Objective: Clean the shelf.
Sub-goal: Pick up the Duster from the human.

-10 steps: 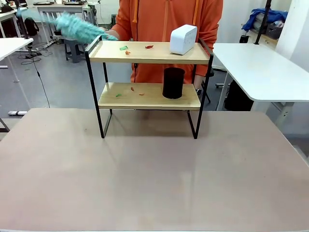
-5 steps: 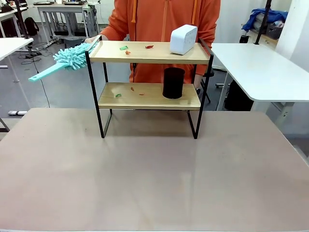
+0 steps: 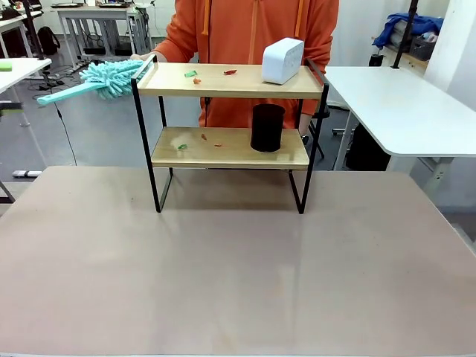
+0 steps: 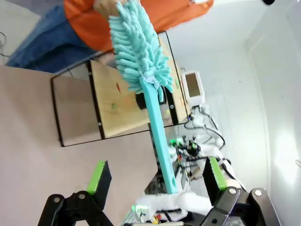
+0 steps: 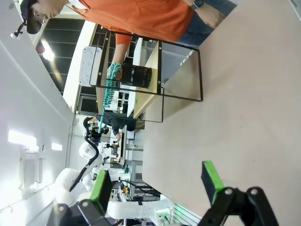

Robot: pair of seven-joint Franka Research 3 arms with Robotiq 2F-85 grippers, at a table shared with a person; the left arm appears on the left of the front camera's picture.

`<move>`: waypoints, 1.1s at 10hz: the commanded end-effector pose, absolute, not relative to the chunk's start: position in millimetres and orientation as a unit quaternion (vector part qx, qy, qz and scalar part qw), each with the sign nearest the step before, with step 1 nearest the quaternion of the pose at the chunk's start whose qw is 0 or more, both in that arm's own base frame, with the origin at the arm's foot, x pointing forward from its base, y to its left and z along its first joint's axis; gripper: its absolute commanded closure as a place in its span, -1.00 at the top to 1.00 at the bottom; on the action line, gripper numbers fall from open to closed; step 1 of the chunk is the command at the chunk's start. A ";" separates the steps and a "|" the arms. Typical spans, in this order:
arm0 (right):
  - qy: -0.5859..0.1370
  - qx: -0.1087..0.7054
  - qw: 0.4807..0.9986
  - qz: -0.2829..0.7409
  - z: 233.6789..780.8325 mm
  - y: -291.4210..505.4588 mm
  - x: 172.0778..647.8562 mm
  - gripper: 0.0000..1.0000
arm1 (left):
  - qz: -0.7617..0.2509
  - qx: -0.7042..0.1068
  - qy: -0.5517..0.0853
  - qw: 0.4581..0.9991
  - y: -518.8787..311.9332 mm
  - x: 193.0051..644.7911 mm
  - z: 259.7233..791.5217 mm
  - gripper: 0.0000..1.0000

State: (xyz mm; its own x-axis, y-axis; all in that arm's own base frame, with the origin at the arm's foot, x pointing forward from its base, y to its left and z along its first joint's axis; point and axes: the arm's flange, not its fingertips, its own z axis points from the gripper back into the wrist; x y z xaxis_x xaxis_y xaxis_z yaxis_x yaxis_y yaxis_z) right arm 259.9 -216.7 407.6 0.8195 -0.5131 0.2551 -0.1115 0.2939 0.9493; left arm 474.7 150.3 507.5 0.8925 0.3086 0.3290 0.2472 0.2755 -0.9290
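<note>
The shelf [image 3: 245, 82] stands at the far middle of the brown table, with small red and green scraps on both wooden boards. A white box [image 3: 282, 61] sits on its top board and a black cylinder [image 3: 267, 128] on the lower one. Behind it, a person in an orange hoodie holds a teal duster [image 3: 111, 76] by its fluffy head at the shelf's left end, handle pointing left. In the left wrist view the duster [image 4: 138, 47] hangs before the shelf [image 4: 127, 120], its handle end reaching down between the fingers of my open left gripper [image 4: 156, 181]. My right gripper [image 5: 156, 186] is open and holds nothing, far from the shelf [image 5: 151, 63].
The brown table [image 3: 238, 268] stretches bare from the shelf to the near edge. White tables [image 3: 401, 104] stand to the right and far left beyond it. My other arm's white links show far off in the right wrist view.
The person swung the duster down from a raised, blurred sweep, then lifted it a little to top-board height, handle pointing left. Both grippers stay open.
</note>
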 end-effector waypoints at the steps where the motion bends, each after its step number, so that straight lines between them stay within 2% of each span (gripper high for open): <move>1: -0.286 0.582 0.751 -0.122 407.8 -217.6 262.8 1.00 | -0.001 -0.603 -0.183 0.777 135.2 504.7 505.1 1.00; 4: -0.286 0.582 0.751 -0.122 407.8 -217.6 262.8 1.00 | -0.039 -0.635 -0.129 0.760 97.9 521.0 505.0 1.00; 8: -0.286 0.582 0.751 -0.122 407.8 -217.6 262.8 1.00 | -0.037 -0.642 -0.123 0.756 85.1 521.1 498.7 1.00; 9: -0.286 0.582 0.751 -0.122 407.8 -217.6 262.8 1.00 | -0.038 -0.639 -0.132 0.757 86.4 518.5 497.8 0.36; 10: -0.286 0.582 0.751 -0.122 407.8 -217.6 262.8 1.00 | -0.035 -0.640 -0.128 0.756 85.4 518.0 498.2 -0.14; 11: -0.286 0.582 0.751 -0.122 407.8 -217.6 262.8 1.00 | -0.038 -0.642 -0.123 0.756 84.2 517.8 497.8 -0.79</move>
State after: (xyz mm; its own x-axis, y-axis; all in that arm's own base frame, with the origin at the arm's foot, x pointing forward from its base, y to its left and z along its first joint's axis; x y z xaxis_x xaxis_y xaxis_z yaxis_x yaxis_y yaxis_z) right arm 259.6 -217.3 407.8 0.8157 -0.5177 0.2580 -0.1163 0.2901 0.9499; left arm 521.1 87.3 496.6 0.9613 0.1062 0.2540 0.2322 0.1831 -0.9553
